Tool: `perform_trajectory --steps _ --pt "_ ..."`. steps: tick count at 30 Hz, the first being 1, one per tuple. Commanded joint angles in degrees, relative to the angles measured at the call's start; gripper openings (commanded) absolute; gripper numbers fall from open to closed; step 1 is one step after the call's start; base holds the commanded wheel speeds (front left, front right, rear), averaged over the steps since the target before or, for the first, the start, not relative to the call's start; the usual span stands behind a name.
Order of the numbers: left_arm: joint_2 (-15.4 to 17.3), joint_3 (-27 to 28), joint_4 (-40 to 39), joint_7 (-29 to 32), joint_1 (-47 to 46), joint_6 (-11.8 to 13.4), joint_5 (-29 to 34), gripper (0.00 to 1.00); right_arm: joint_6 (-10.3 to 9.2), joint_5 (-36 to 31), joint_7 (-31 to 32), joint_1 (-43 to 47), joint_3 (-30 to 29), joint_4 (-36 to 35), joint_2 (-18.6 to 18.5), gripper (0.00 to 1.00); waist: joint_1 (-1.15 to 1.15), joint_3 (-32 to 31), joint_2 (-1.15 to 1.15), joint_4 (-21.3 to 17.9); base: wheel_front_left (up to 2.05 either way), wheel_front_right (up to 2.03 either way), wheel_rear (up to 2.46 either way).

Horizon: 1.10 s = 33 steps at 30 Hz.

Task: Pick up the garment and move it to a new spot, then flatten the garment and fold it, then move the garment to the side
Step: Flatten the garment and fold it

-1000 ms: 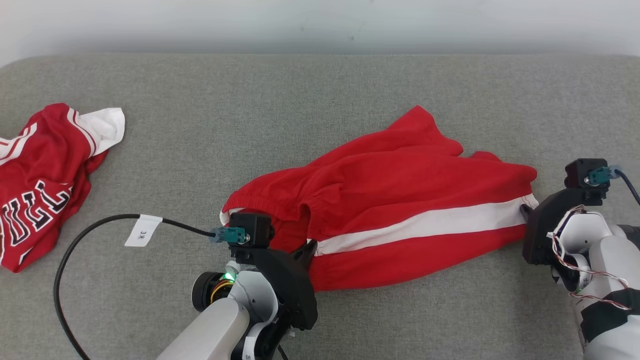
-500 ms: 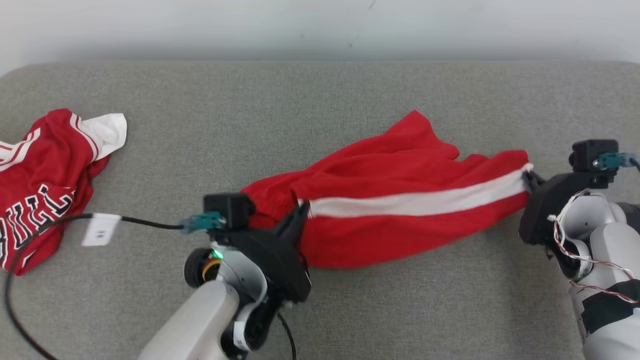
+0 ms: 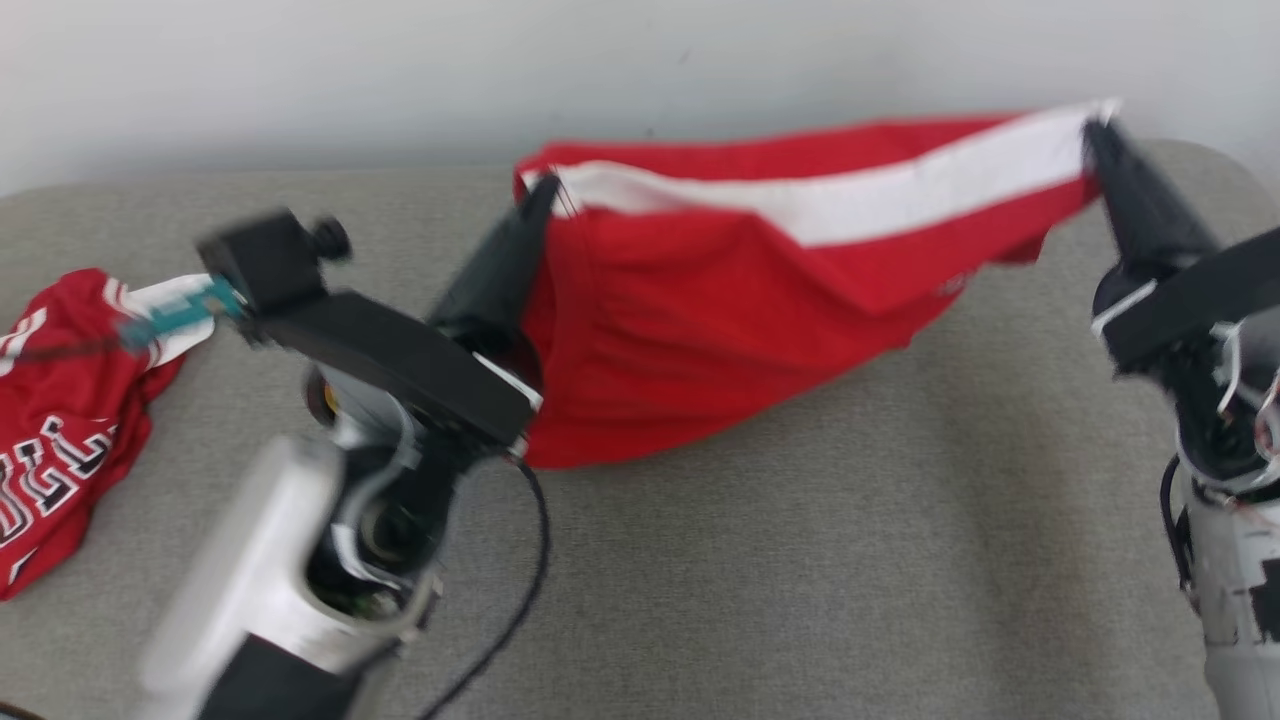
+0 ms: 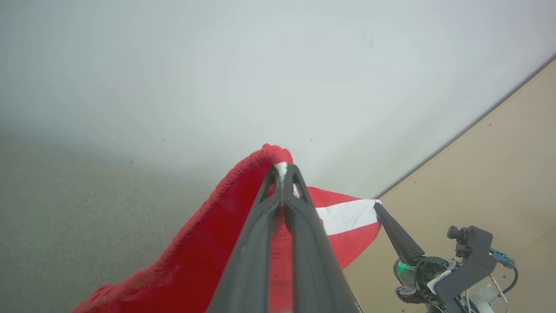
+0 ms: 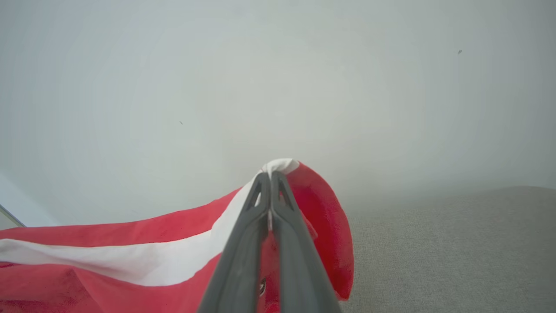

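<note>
You have the red garment (image 3: pixel 700 310) strung between both grippers over the back edge of the grey pad (image 3: pixel 800 580). The left gripper (image 3: pixel 545 190) is clamped on its waistband end and the right gripper (image 3: pixel 1092 128) is pinched tight on the white-striped end. Its belly sags toward the pad's middle — a second red jersey (image 3: pixel 60 430) lies at the left edge.

We see our left gripper (image 4: pixel 282 168) clamped tight on a bunched edge of the red garment (image 4: pixel 217 243), whose cloth stretches to a white stripe (image 4: pixel 343 215) where our right gripper (image 4: pixel 379 208) pinches the far end, beside a grey surface (image 4: pixel 65 217).
</note>
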Motion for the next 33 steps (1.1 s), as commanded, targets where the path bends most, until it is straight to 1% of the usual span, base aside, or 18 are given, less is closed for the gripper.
perform_trajectory --steps 1,2,4,7,11,14,16,18,19,21,23,25,27,29,30,32,33 --pt "1.2 0.8 -1.4 1.4 -2.1 0.0 -1.1 0.00 0.08 1.1 -1.2 -1.7 0.2 -1.6 0.3 0.00 0.01 1.1 0.00 -1.7 0.00 0.00 0.00" --pt "2.7 1.3 -2.2 3.0 -3.5 -0.4 -1.3 0.00 0.08 1.8 -1.9 -2.7 1.2 -2.9 0.1 0.00 0.01 1.6 0.00 -2.5 0.00 0.00 0.00" --pt "6.2 3.0 -3.2 5.9 -6.7 0.1 -1.3 0.00 0.08 3.6 -4.0 -5.8 2.9 -4.7 -0.1 0.00 0.01 2.7 0.00 -4.1 0.00 0.00 0.00" --pt "8.0 6.2 -4.0 8.9 -12.3 1.1 -3.7 0.00 0.08 4.9 -7.6 -11.3 5.1 -6.3 -0.4 0.00 0.01 4.4 0.00 -6.1 0.00 0.00 0.00" --pt "8.3 9.8 -3.7 10.4 -19.0 3.5 -5.7 0.00 0.08 3.8 -11.9 -18.9 5.9 -3.8 -0.4 0.00 0.01 7.6 0.00 -7.8 0.00 0.00 0.00" --pt "9.2 10.6 -1.4 10.6 -22.9 3.3 -5.1 0.00 0.08 2.6 -12.0 -24.2 7.1 1.2 0.0 0.00 0.01 10.7 0.00 -9.0 0.00 0.00 0.00" --pt "8.7 11.3 0.5 9.5 -24.5 3.6 -4.9 0.00 0.08 1.0 -12.5 -27.9 8.1 5.1 0.4 0.00 0.01 12.9 0.00 -9.5 0.00 0.00 0.00" --pt "8.0 12.4 2.8 7.3 -26.3 3.0 -4.2 0.00 0.08 -1.2 -13.5 -31.4 9.2 9.2 0.9 0.00 0.01 15.0 0.00 -9.8 0.00 0.00 0.00" --pt "7.8 12.9 4.3 5.8 -27.1 2.4 -3.8 0.00 0.08 -2.5 -14.5 -33.1 9.5 11.5 1.3 0.00 0.01 15.9 0.00 -10.0 0.00 0.00 0.00" --pt "7.5 13.9 7.1 2.1 -29.3 0.3 -2.5 0.00 0.08 -6.0 -17.7 -37.0 10.1 15.3 2.0 0.00 0.01 17.3 0.00 -10.3 0.00 0.00 0.00" --pt "7.6 14.3 9.3 -1.8 -32.7 -3.4 -0.7 0.00 0.08 -10.1 -21.2 -41.4 10.5 18.7 2.4 0.00 0.01 19.3 0.00 -10.6 0.00 0.00 0.00" --pt "7.2 15.5 11.6 -6.1 -34.9 -6.9 0.2 0.00 0.07 -13.0 -25.9 -45.3 10.1 21.6 3.6 0.00 0.01 20.6 0.00 -10.7 0.00 0.00 0.00" --pt "6.8 16.3 13.1 -10.0 -37.3 -9.8 0.8 0.00 0.07 -15.8 -30.2 -48.7 9.4 23.6 4.1 0.00 0.01 21.1 0.00 -10.7 0.00 0.00 0.00" --pt "5.9 16.2 13.8 -12.2 -39.0 -11.6 0.3 0.00 0.06 -18.2 -32.0 -50.7 9.9 24.9 3.9 0.00 0.01 21.4 0.00 -10.3 0.00 0.00 0.00" --pt "5.9 16.2 13.8 -12.2 -39.0 -11.6 0.3 0.00 0.06 -18.2 -32.0 -50.7 9.9 24.9 3.9 0.00 0.01 21.4 0.00 -10.3 0.00 0.00 0.00" --pt "5.3 15.2 14.4 -12.8 -38.9 -12.6 -0.8 0.00 0.06 -20.3 -32.5 -51.2 12.6 25.9 3.0 0.00 0.01 21.6 0.00 -9.8 0.00 0.00 0.00" --pt "5.3 14.3 14.5 -12.9 -38.1 -12.9 -0.8 0.00 0.06 -20.3 -32.7 -50.8 13.8 26.5 2.5 0.00 0.01 21.8 0.00 -9.6 0.00 0.00 0.00"
